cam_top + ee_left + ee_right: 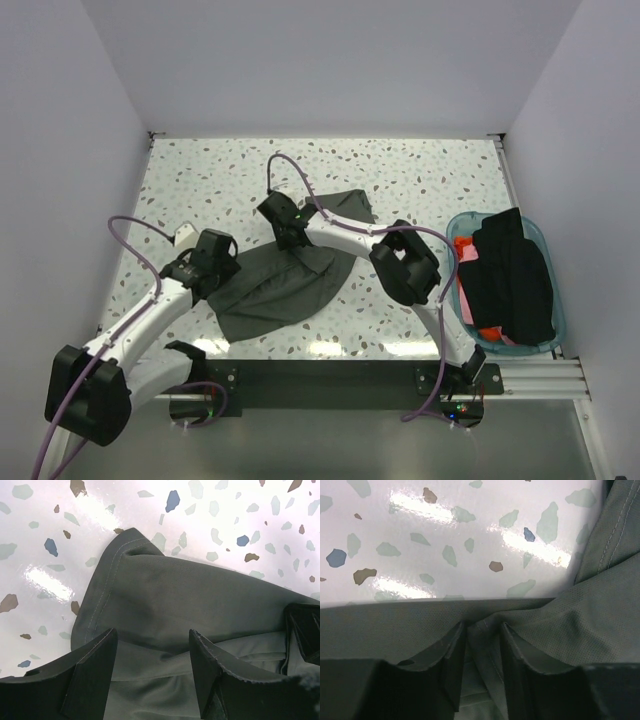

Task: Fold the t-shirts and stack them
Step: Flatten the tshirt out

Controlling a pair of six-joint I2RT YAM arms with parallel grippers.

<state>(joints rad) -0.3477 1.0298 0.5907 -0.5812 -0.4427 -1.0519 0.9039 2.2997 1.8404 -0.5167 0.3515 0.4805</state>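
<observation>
On the white, glossy table top flecked with grey, brown and blue chips [420, 180], seen from above, a dark grey-green cloth t-shirt [290, 290] lies rumpled near the middle, a broad rounded mass toward the arms and a narrower strip trailing away toward the far side. The left gripper [228, 262] sits at the shirt's left edge and the right gripper [292, 238] stands over its upper middle. Well apart at the right edge, a translucent teal plastic tub [548, 240] with rounded corners holds folded black t-shirts [515, 280] over a red-orange t-shirt [462, 248] showing at the tub's left side. From the left wrist, the left gripper [152, 632] stands open, its 2 black wedge-shaped fingers [95, 675] apart just above the matte, finely woven cloth [190, 605]; a stitched hem runs up to a rounded corner that lies flat on the shiny table [225, 510], and nothing is clamped between the fingers. From the right wrist, the right gripper [481, 626] has its 2 fingers [452, 665] drawn near together, with a raised ridge of the shirt's cloth [590, 615] in the narrow gap between them; the fabric shows a fine mesh-like weave, a double-stitched seam at the upper right, and creases fanning from the ridge, with bare speckled table [445, 540] beyond.
</observation>
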